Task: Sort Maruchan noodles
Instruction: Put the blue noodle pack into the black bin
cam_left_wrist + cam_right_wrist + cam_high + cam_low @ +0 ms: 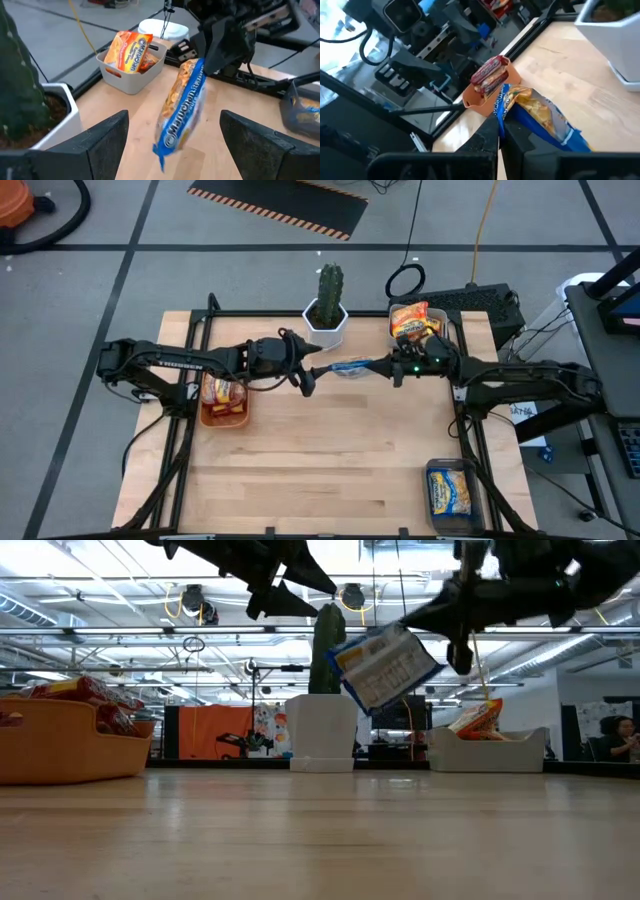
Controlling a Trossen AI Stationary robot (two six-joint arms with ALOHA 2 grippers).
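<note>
A blue-and-yellow Maruchan noodle packet (350, 366) hangs in the air above the middle of the table, between the two grippers. My right gripper (388, 368) comes in from the table's right and is shut on it. My left gripper (175, 145) comes from the left and is wide open; its fingers stand on either side of the packet's free end (167, 142) without touching it. In the low view the packet (385, 665) hangs tilted, well above the table. My right gripper pinches the blue packet by its end edge (504, 107) between its two shut fingers (487, 137). The fingers come level from the table's right. The packet is lifted clear of the table, and its free end reaches out toward my left gripper.
An orange bin (223, 402) with red-orange packets sits on the table's left under my left arm. A grey bin (415, 325) with orange-yellow packets stands at the far right. A clear bin (450, 490) with blue packets is near right. A potted cactus (326, 310) stands far centre.
</note>
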